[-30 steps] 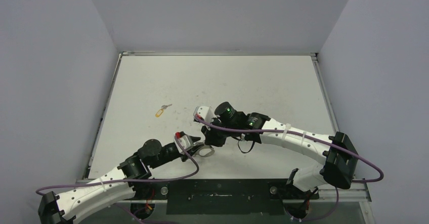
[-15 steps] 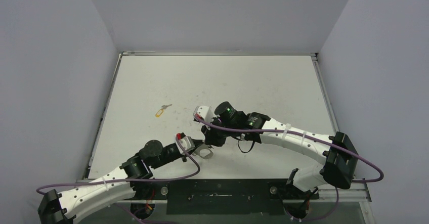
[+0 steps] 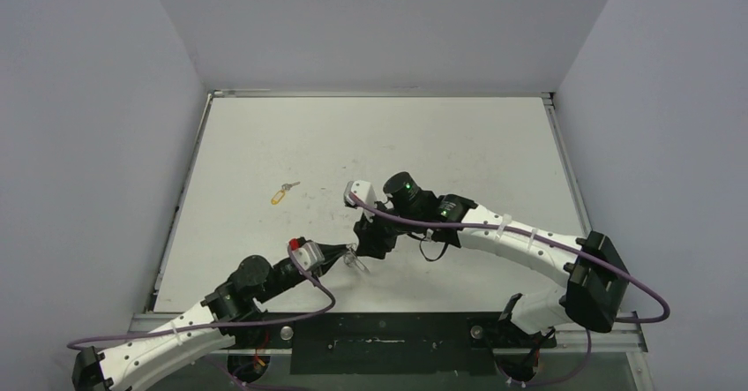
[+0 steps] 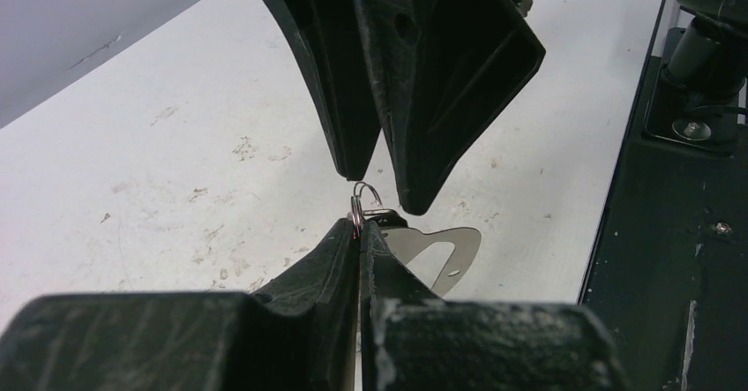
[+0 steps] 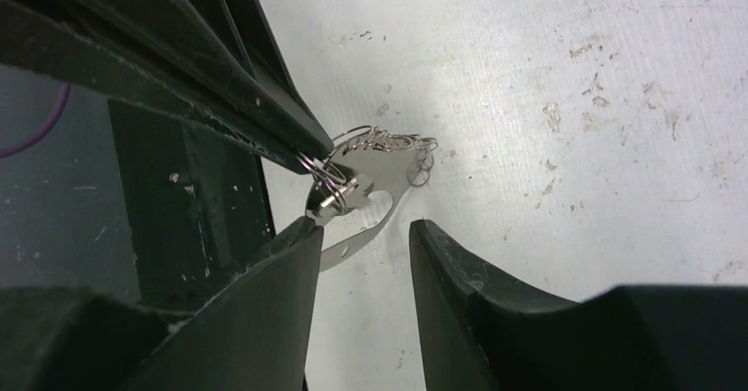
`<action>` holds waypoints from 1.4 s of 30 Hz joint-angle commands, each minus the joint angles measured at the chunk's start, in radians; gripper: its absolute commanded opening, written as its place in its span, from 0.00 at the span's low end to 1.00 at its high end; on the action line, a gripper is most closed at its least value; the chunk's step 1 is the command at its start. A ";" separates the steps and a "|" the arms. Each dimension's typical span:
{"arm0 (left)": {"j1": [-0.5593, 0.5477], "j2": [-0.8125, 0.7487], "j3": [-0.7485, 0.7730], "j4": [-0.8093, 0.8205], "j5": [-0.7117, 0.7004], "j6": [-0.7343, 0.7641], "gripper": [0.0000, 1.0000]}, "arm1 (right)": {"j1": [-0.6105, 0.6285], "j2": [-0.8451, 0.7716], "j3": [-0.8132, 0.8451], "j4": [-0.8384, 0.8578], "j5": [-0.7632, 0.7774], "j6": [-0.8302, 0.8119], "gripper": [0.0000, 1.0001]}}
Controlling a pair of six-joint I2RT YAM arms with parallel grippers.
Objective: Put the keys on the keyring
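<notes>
Keyring, flat silver oval with wire rings, pinched in left claw; right claw parted, empty.

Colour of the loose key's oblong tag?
Yellow oblong tag, clearest in the top external view.

Keyring hiding largely behind jaws
The left gripper is covering most of its flat loop; on the bench, the yellow-tagged key is showing too small for detail.

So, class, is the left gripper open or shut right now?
Shut: the left gripper has its fingers pressed together, pinching the keyring by a small ring.
</notes>
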 commanded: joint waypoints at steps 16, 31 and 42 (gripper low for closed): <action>-0.004 -0.029 0.004 0.037 0.027 -0.021 0.00 | -0.070 -0.059 -0.098 0.317 -0.259 0.060 0.41; -0.004 -0.024 0.003 0.044 0.032 -0.020 0.00 | -0.072 0.003 -0.091 0.233 -0.194 -0.006 0.12; -0.004 -0.034 -0.002 0.047 0.030 -0.018 0.00 | -0.071 0.006 -0.099 0.194 -0.178 -0.038 0.00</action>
